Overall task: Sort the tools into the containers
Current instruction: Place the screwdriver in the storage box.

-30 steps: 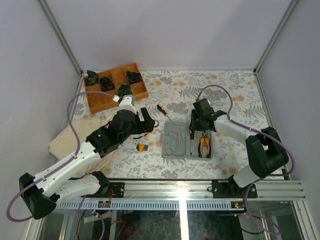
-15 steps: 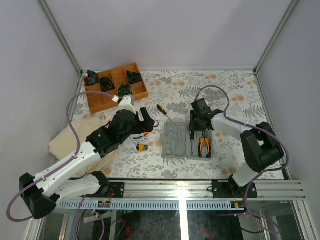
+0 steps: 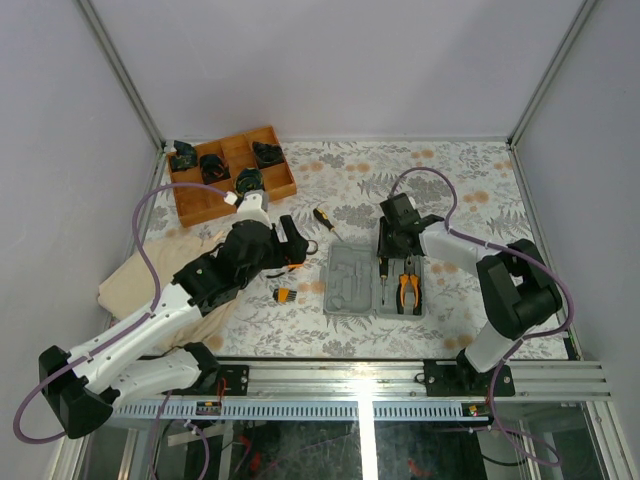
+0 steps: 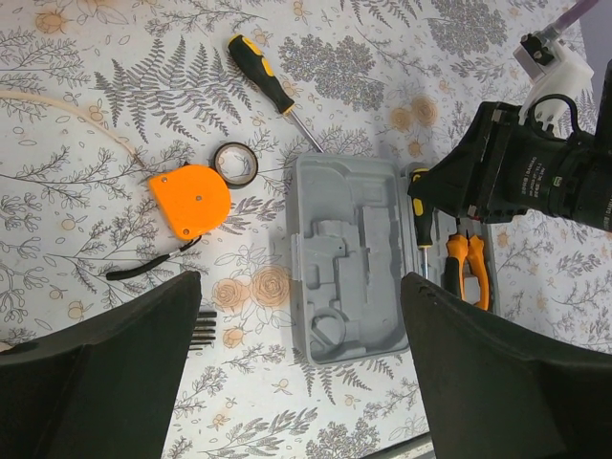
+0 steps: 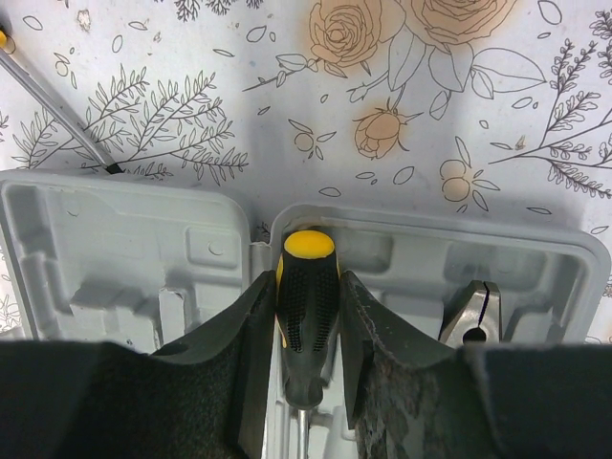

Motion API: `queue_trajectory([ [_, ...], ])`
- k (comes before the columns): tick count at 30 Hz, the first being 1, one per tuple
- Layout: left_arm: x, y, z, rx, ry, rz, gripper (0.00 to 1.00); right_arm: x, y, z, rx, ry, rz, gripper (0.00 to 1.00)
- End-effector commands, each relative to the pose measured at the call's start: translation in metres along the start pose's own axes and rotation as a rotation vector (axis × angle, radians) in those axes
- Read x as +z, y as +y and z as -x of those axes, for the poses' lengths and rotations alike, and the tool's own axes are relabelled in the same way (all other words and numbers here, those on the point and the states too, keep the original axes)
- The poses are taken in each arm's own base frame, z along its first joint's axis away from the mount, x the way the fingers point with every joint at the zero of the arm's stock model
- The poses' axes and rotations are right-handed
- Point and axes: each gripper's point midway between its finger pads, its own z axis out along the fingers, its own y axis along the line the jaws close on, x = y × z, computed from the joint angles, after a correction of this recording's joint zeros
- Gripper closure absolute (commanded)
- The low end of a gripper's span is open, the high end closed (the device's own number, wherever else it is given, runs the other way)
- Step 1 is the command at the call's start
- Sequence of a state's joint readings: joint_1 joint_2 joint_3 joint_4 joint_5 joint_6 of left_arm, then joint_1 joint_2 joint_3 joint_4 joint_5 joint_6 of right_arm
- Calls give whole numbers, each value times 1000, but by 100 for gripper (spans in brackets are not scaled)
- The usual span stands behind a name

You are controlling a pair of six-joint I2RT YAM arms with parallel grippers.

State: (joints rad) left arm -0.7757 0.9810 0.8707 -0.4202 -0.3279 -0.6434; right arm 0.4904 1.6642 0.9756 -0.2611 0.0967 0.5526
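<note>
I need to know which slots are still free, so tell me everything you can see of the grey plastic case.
The flat grey moulded-plastic case lies open on the floral tablecloth, its two tray halves side by side and joined along a middle hinge. The left half shows only bare shaped recesses. The right half holds a black-and-yellow screwdriver beside the hinge, with orange-handled pliers next to it. The right gripper has its fingers against both sides of the screwdriver's handle.
</note>
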Motion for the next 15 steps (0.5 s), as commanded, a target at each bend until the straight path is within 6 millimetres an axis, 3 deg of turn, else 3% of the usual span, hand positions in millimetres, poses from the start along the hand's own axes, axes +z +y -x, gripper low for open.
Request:
queue_trajectory([
  [1,1,3,12,-37,-64,16,16,4,-12,7,7,-18,-63,66],
  [8,1,3,13,-37,-65,17,16,-12,-7,14,11,-50,-30,57],
  [15,1,4,12,-35,-61,26,16,-26,-3,21,8,-80,-2,53],
])
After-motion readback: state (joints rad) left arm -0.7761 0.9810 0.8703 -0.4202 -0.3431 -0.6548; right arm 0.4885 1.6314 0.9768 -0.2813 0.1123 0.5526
